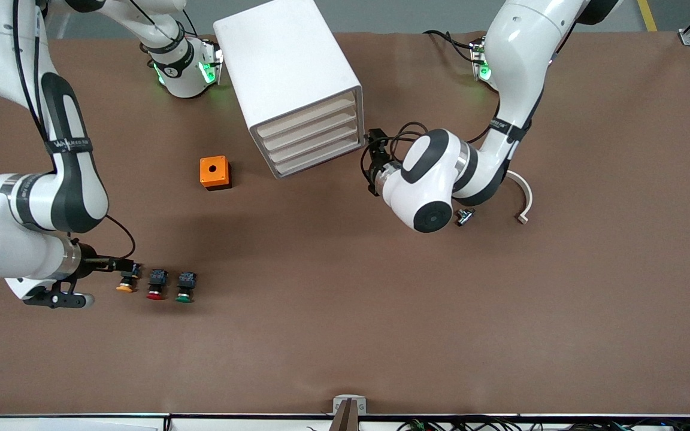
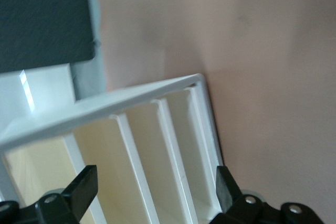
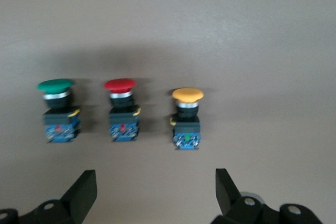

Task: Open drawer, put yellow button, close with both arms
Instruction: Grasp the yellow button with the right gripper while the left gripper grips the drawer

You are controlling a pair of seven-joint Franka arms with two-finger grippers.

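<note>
We see the left end effector [image 1: 374, 163], fingers apart, beside the cabinet [image 1: 288, 78] at its drawer fronts; the drawer [image 1: 306, 117] is closed. The right end effector [image 1: 118, 264], fingers spread, sits next to the yellow button [image 1: 126, 280], which lies on the table [image 1: 381, 311] by the red button [image 1: 156, 284] and green button [image 1: 185, 286], toward the right arm's end

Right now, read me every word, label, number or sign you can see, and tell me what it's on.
Nothing can be quoted.
Black band on the right arm: white lettering, too blurred to read.
Black band on the left arm: white lettering, too small to read.
No text shows on the yellow button or the cabinet.
</note>
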